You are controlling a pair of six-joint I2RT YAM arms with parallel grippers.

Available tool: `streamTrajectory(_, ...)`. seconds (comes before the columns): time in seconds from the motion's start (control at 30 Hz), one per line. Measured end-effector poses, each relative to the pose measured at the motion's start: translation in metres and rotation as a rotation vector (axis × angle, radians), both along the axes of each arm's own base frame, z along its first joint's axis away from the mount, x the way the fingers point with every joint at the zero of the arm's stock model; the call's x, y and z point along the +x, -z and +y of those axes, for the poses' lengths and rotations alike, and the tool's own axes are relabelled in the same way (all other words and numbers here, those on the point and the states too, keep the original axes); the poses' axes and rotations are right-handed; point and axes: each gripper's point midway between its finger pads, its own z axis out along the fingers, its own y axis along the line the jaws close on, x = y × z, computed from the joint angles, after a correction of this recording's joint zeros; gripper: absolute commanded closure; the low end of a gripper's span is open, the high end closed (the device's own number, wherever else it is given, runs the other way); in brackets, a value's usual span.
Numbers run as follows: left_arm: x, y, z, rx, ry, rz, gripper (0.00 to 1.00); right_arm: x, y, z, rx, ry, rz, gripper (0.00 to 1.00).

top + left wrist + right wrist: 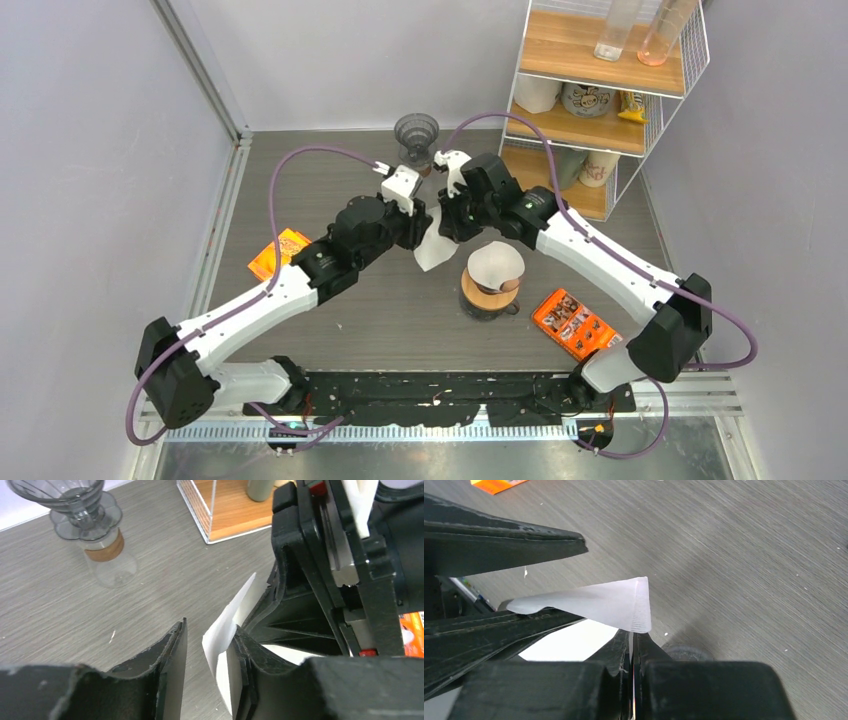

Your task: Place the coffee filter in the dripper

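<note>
From above, the white paper cone filter (pixel 435 250) hangs where your two arms meet, over the middle of the grey wood-grain bench (pixel 400 330). The smoky grey ribbed plastic dripper (pixel 417 130) stands well apart at 12 o'clock from it. A glass coffee carafe with a wooden collar and a white paper filter in its top sits near at 4 o'clock. Swing the right arm low and you could knock it.

On the left wrist view, your left jaws are open around the filter (pixel 229 627). The paper lies against one finger and the other stands apart. Close them off-centre and you will likely crease the cone. The dripper (pixel 75 500) shows at 11 o'clock.

On the right wrist view, your right jaws are closed, pinching the filter (pixel 611 604) by its seamed edge alone. With so thin a hold, any pull from the left arm may tear the paper or slip it free.
</note>
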Motion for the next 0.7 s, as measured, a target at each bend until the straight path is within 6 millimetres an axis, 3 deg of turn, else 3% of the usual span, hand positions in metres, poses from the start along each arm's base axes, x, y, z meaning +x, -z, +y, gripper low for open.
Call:
streamTrajectory(0.17,-0.01,0.002,-0.003,0.027,0.066,0.001,0.83,-0.008,-0.01,0.001,0.009,-0.073,-0.029,0.95)
streamTrajectory(0.27,-0.015,0.003,-0.005,0.033,0.1,0.005,0.99,-0.01,-0.018,-0.002,0.011,-0.091,-0.059,0.91)
streamTrajectory(0.6,-0.03,-0.004,0.003,0.014,0.136,-0.019,1.0,-0.019,-0.023,-0.014,-0.018,-0.127,-0.102,0.66)
streamTrajectory(0.7,-0.032,-0.006,0.007,0.001,0.121,-0.02,1.0,-0.021,-0.02,-0.017,-0.027,-0.127,-0.103,0.63)
